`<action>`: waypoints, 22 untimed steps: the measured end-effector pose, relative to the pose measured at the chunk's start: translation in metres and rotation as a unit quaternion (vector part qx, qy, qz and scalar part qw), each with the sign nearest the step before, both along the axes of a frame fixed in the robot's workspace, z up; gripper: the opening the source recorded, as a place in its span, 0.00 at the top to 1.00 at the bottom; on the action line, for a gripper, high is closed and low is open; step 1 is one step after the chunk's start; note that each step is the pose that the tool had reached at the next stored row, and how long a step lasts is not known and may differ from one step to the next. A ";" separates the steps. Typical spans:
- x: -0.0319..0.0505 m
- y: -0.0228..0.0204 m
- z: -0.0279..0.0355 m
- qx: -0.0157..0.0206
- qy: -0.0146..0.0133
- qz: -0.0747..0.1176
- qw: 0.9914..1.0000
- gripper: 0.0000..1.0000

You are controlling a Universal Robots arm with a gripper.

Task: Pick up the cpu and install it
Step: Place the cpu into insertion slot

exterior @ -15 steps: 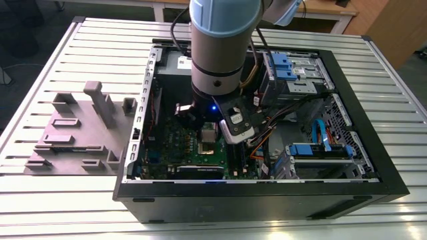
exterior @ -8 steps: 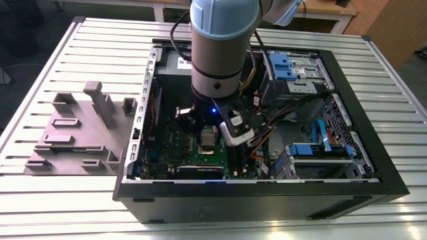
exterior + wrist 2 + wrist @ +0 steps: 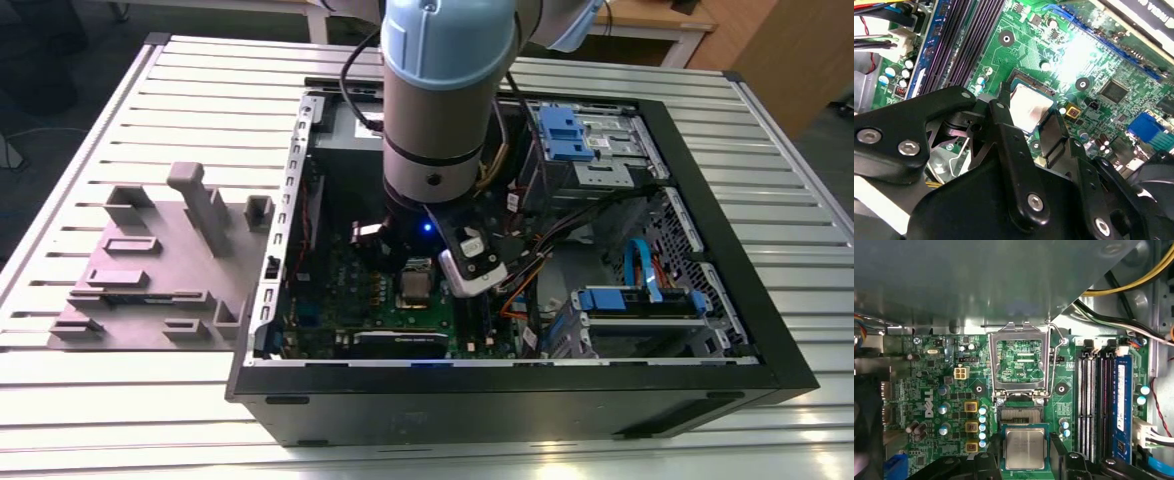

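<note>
Exterior: arm (image 3: pixel 434 90) reaches down into the open case (image 3: pixel 747 330) lying on the slatted surface (image 3: pixel 174 80). A grey fixture (image 3: pixel 147 260) sits beside the case, on the exterior view's left.

First wrist: pincer (image 3: pixel 1025 452) is clamped on the cpu (image 3: pixel 1025 447), with black fingers (image 3: pixel 1058 452) against two opposite edges. The cpu is metal top up, over the board (image 3: pixel 929 390). The socket frame (image 3: pixel 1019 360) stands swung open just beyond it (contacts partly exposed between the two).

Second wrist: same grip. The cpu (image 3: pixel 1029 105) sits between the fingertips, level with the board, with slots (image 3: pixel 964 45) off to one side.
</note>
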State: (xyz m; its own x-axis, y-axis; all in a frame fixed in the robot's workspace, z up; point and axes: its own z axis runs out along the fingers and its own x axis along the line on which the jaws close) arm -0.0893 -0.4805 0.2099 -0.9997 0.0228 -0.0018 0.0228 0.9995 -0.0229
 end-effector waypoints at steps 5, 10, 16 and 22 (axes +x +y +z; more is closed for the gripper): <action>0.0000 0.0000 -0.0016 0.000 0.000 0.009 1.000 0.53; 0.0000 0.0000 -0.0021 -0.001 0.000 0.009 1.000 0.53; -0.0010 0.0000 -0.0091 -0.002 0.000 0.009 1.000 0.53; -0.0012 0.0001 -0.0105 -0.001 0.000 0.009 1.000 0.53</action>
State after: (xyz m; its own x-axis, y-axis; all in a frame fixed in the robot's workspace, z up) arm -0.0905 -0.4804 0.1994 -1.0000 0.0052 -0.0021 0.0053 0.9997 -0.0258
